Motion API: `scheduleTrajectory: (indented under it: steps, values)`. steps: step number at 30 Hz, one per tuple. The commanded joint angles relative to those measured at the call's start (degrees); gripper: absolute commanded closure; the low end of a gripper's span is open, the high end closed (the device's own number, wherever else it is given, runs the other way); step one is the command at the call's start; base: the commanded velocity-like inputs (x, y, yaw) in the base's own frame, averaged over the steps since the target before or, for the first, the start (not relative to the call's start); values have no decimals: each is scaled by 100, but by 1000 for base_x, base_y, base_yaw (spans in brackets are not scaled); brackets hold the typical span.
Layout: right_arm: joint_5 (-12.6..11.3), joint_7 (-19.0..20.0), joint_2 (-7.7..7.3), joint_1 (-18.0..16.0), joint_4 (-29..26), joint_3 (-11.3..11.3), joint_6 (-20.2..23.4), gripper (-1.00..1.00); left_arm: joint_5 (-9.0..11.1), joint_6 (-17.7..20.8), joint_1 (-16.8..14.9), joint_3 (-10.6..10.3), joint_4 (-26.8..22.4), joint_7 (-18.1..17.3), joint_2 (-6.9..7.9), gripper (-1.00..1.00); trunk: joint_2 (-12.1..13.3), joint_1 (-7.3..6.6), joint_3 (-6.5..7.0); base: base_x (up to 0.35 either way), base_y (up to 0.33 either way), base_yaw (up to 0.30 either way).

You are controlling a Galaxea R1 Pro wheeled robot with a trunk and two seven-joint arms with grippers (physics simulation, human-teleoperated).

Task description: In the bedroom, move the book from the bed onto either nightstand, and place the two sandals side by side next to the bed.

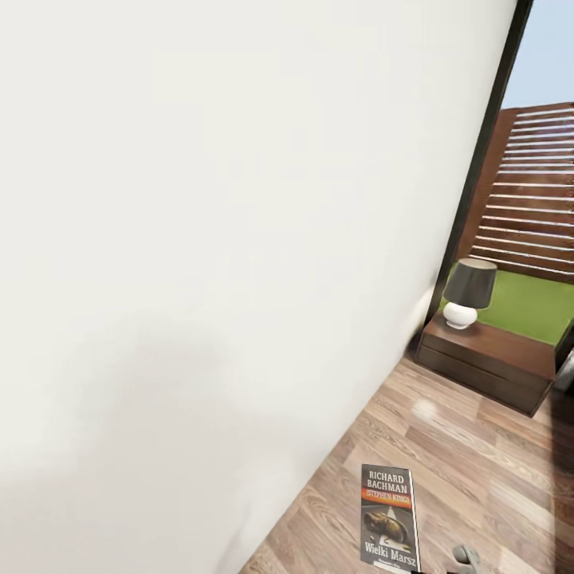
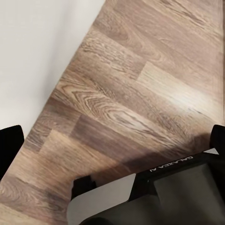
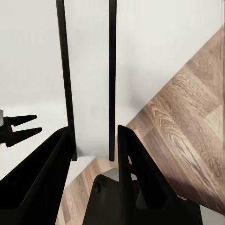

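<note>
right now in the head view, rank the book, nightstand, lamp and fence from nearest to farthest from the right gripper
1. book, held in the right gripper jaws, bottom centre.
2. nightstand, ahead on the right.
3. lamp, on the nightstand's far corner.
4. fence, outdoors, upper right.

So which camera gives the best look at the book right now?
The head view: the book shows upright, front cover readable. The right wrist view looks along the book edge-on, clamped between the right gripper's fingers. The left wrist view faces floor.
</note>
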Motion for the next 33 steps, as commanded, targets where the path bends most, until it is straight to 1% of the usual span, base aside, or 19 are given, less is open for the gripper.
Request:
scheduleTrajectory:
  steps: [1,10,33]
  values:
    - [-71,11,-3,-7,-3,23,61,100,-51,-18,-3,49,1,-18,2,-100,-7,1,-8,8,0,-245]
    - [-71,9,-5,-7,-3,23,61,100,-43,-19,-3,57,-1,-18,2,-100,-7,1,-8,143,21,-244]
    - [-71,9,-6,-7,-2,23,61,100,-43,-19,-3,49,1,-18,2,-100,-7,1,-8,4,1,-244]
